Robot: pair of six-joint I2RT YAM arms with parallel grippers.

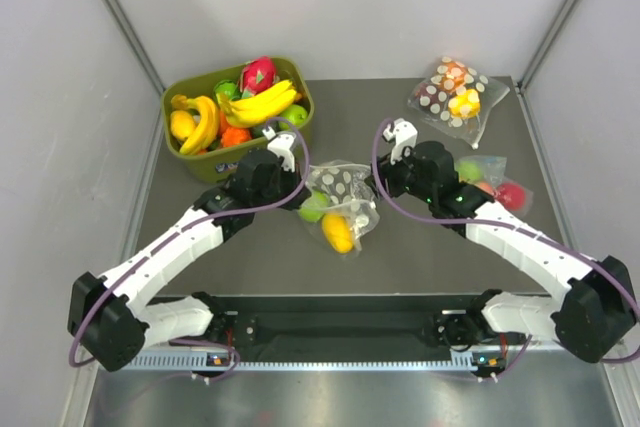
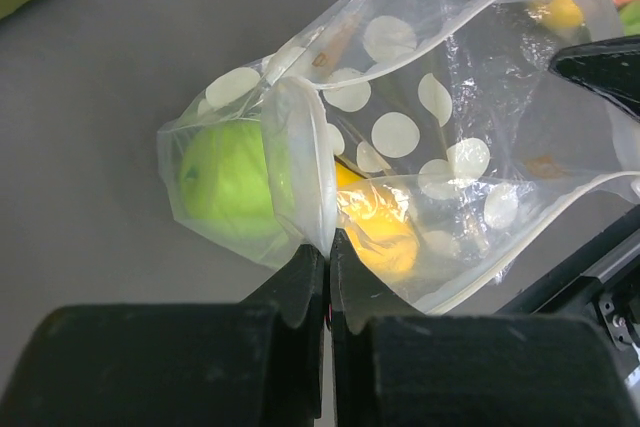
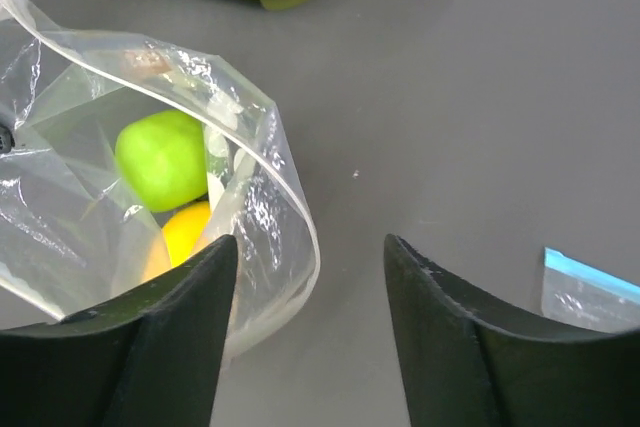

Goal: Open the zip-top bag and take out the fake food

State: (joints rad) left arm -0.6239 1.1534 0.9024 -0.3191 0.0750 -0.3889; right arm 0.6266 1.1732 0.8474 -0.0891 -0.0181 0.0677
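The zip-top bag [image 1: 345, 187], clear with white dots, lies mid-table with its mouth spread open. Inside are fake food pieces: a green apple [image 1: 313, 207] and a yellow fruit [image 1: 338, 232]. My left gripper [image 1: 303, 192] is shut on the bag's left rim; in the left wrist view the jaws [image 2: 328, 247] pinch the zip edge, with the apple [image 2: 225, 182] and yellow fruit [image 2: 385, 232] behind the plastic. My right gripper [image 1: 376, 187] stands open at the right rim. In the right wrist view the rim of the bag [image 3: 290, 197] curls beside the left finger [image 3: 200, 287], unclamped.
A green bin [image 1: 205, 165] of toy fruit stands at the back left. A dotted bag with orange and yellow pieces [image 1: 455, 97] lies at the back right. A plain clear bag with red and green fruit [image 1: 497, 189] lies under the right arm.
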